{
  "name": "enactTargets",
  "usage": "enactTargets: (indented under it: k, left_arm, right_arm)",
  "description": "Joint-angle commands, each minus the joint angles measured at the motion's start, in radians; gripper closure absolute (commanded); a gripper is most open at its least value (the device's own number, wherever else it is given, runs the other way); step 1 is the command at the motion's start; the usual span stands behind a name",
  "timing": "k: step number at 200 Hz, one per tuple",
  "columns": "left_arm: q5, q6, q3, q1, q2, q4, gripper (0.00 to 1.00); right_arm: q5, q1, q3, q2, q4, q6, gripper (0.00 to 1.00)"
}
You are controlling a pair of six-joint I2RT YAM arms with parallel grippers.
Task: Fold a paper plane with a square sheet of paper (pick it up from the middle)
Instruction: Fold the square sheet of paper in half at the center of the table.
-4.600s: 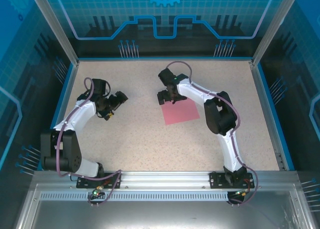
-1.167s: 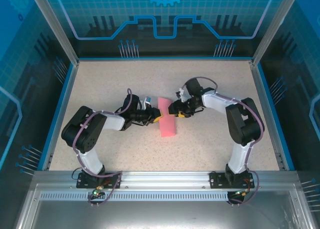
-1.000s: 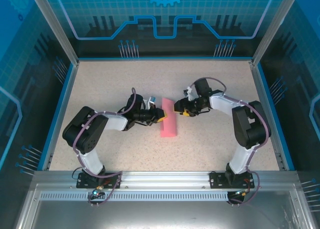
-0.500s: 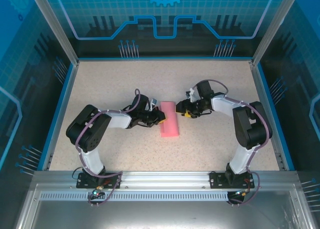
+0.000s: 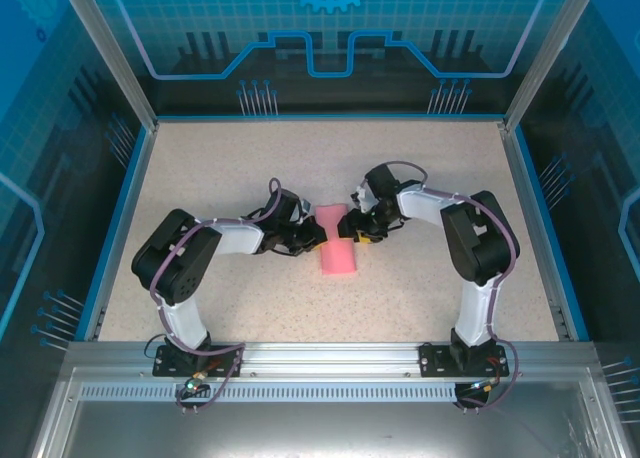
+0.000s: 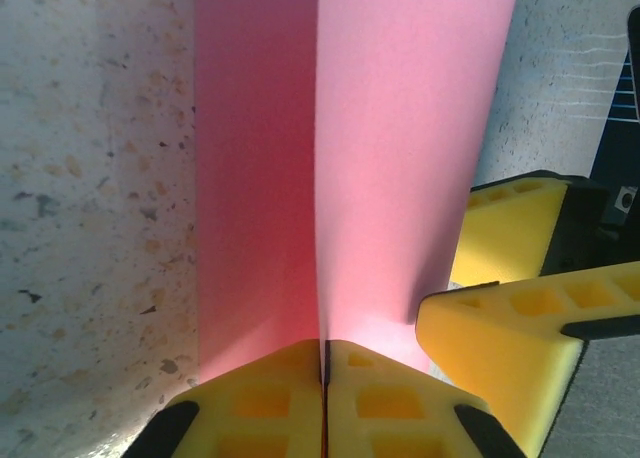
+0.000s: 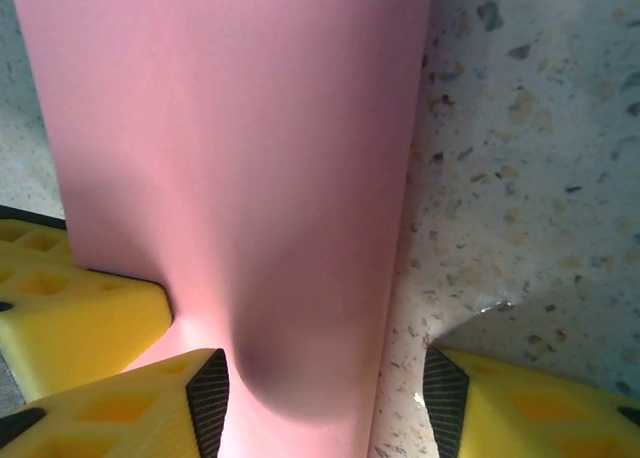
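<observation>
Near the middle of the speckled table [image 5: 250, 298]: the square sheet of paper [image 5: 338, 253], doubled over into a long pink strip with a soft, rounded fold. Left gripper [image 6: 323, 363]: fingers pressed flat together, pinching an edge of the sheet's upper layer. Right gripper [image 7: 325, 403]: about half spread, straddling the rounded fold, one finger [image 7: 110, 408] against the paper, the other on bare table just beside it. Strip's middle partly hidden under yellow fingers; cannot tell whether the edges line up.
</observation>
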Motion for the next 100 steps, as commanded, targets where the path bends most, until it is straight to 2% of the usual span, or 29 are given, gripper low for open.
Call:
enactTargets:
  k: [1,45,100]
  left_arm:
    - [-0.036,0.021,0.017,-0.007,-0.016,-0.047,0.92]
    - [-0.089,0.029,0.018,-0.004,-0.086,-0.124,0.76]
    - [-0.257,0.078,0.036,0.054,-0.266,-0.352,0.69]
  right_arm:
    - [0.033,0.024,0.035,0.042,-0.054,-0.021,0.48]
    - [0.159,0.058,0.065,0.102,-0.116,-0.011,0.58]
    - [0.218,0.075,0.078,0.152,-0.135,-0.011,0.59]
